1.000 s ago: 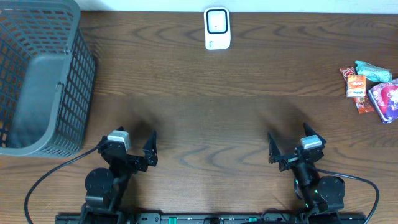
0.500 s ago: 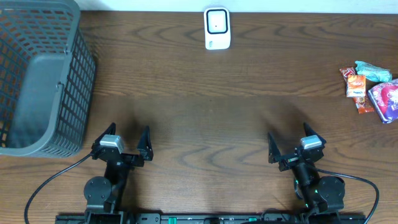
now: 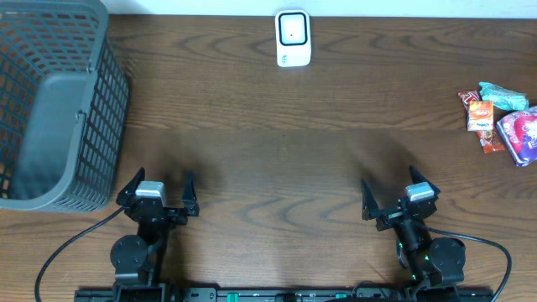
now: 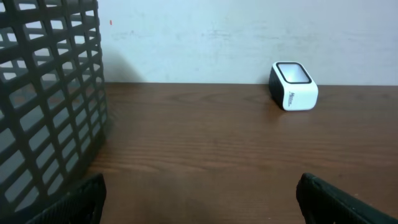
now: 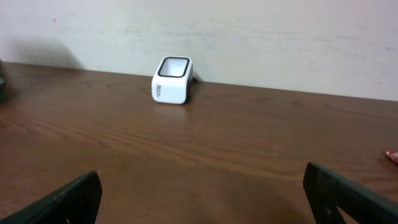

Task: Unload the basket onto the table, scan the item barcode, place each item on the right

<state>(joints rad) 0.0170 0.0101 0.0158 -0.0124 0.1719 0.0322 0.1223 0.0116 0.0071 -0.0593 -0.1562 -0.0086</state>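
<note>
The white scanner (image 3: 293, 38) with a dark window stands at the table's far edge, centre; it also shows in the left wrist view (image 4: 293, 86) and the right wrist view (image 5: 172, 80). The items, a small heap of snack packets (image 3: 500, 122) in orange, teal and purple, lie at the far right edge. My left gripper (image 3: 159, 186) is raised at the front left, open and empty, with only bare wood between its fingers in its wrist view (image 4: 200, 199). My right gripper (image 3: 393, 193) rests at the front right, also open and empty (image 5: 202, 196). Both are far from the packets and the scanner.
A tall grey mesh basket (image 3: 54, 101) fills the back left corner, close to the left gripper, and its wall takes up the left side of the left wrist view (image 4: 43, 106). A white wall runs behind the table. A red packet tip (image 5: 392, 155) shows at the right wrist view's edge.
My left gripper has swung a little to the left, toward the basket, still open. The right arm has not moved.
</note>
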